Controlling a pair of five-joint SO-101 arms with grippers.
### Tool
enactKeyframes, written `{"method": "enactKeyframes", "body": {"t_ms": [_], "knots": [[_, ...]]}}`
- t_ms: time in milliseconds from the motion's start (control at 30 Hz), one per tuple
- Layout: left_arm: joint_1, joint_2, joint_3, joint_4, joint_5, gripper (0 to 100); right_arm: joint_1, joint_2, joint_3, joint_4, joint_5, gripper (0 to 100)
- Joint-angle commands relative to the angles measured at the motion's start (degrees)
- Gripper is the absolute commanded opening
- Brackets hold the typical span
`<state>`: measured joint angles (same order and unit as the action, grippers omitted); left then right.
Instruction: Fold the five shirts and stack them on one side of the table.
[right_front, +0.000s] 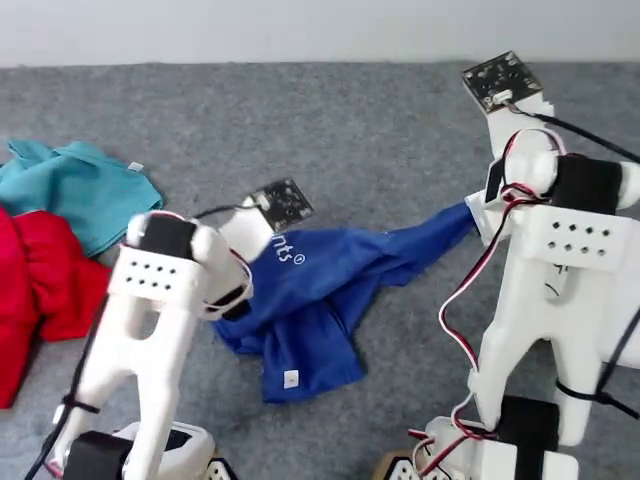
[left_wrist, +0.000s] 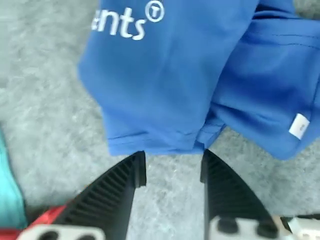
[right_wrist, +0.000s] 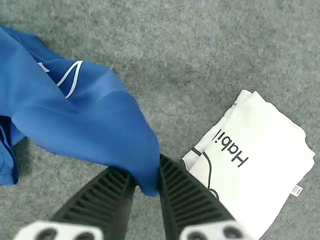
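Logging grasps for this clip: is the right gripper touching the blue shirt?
Touching. The right wrist view shows the right gripper shut on a corner of the blue shirt, the cloth pinched between both jaws.

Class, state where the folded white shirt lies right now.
In the right wrist view, the white shirt lies on the grey table beside the right claw, which grips the blue shirt.

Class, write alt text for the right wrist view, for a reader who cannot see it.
The right gripper pinches a fold of a crumpled blue shirt between its fingers. A folded white shirt with black print lies on the grey table close beside it.
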<state>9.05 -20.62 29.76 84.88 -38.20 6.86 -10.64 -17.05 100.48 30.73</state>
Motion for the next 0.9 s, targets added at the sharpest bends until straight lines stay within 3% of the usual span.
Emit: {"method": "enactKeyframes", "body": {"t_ms": [0,233,867], "knots": [[0.6,2.6,2.4,-4.9,-0.4,18,0.7,-0.1,-2.1,0.8,0.2,0.9],[0.9,16.5,-3.4,-5.4,-0.4,18,0.8,-0.1,-2.0,0.8,0.2,0.9],[0.6,29.3,-3.8,-13.3,4.0,18,0.8,0.0,-2.0,0.8,0.2,0.9]]}}
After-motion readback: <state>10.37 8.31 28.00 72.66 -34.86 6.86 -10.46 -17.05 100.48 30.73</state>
